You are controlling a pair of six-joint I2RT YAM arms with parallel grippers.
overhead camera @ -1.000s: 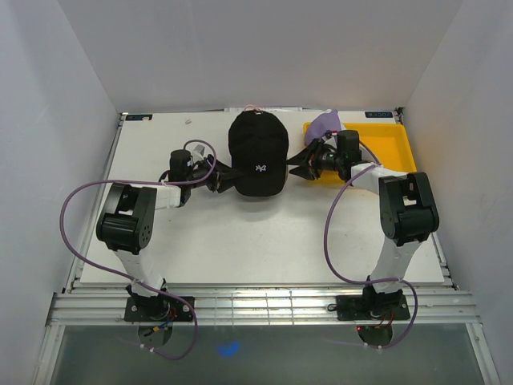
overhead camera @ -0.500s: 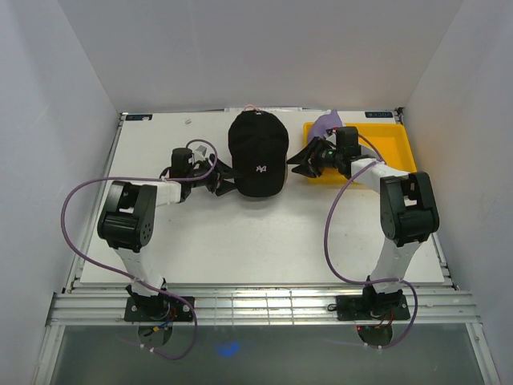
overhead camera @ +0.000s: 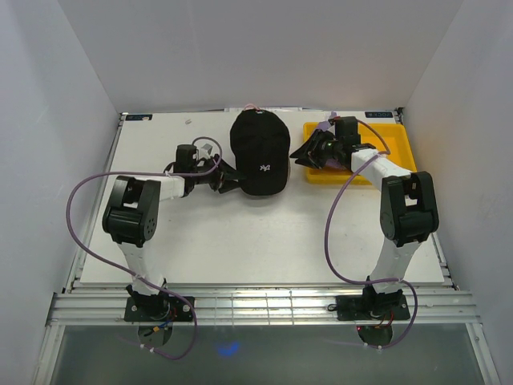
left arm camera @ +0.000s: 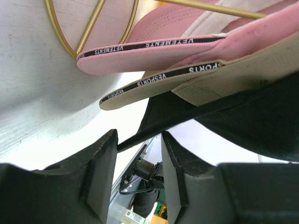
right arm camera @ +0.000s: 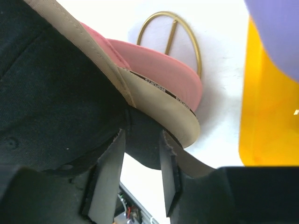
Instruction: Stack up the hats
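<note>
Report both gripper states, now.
Left gripper: open; the brim edge of the black cap sits between the jaws, unclamped.
Right gripper: part open and closing; nothing between the jaws.

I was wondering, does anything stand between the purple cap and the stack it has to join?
Only the right gripper, which lies between the purple cap at the tray and the black cap topping the stack; nothing else visible does.

- pink cap (left arm camera: 140, 58): a black band along the brim edge carries "VETEMENTS" in white capitals, repeated.
- cream-white cap (left arm camera: 233, 77): a black band on its brim edge reads "VESPORTS", seen twice.
- black cap (overhead camera: 259, 152): a small white front logo, too small to read.
</note>
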